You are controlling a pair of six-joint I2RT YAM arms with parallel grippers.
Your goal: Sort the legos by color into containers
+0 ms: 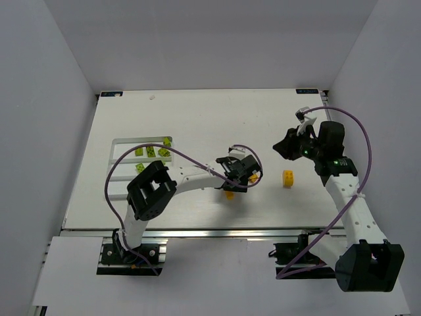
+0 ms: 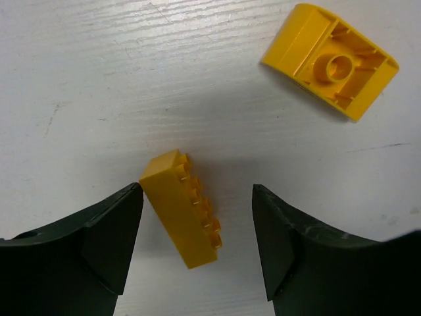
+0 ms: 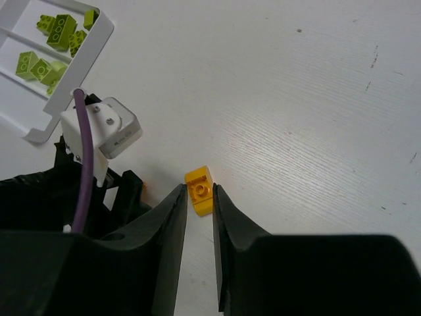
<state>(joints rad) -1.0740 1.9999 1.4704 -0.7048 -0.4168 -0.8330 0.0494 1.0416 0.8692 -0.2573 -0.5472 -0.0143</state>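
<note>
Legos (image 1: 151, 152) lie split: green bricks (image 3: 59, 29) in the white tray (image 1: 125, 140), one yellow brick (image 2: 182, 207) between the left gripper's (image 2: 197, 191) spread jaws. Right gripper (image 3: 198, 197) hovers raised, fingers narrowly apart, empty. White tabletop (image 1: 197, 118), pale walls (image 1: 197, 39).

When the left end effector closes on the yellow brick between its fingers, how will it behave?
The yellow brick looks rigid, so unlikely to deform. Lying skewed to the left end effector, it will probably twist when squeezed. Glossy faces might slip.
</note>
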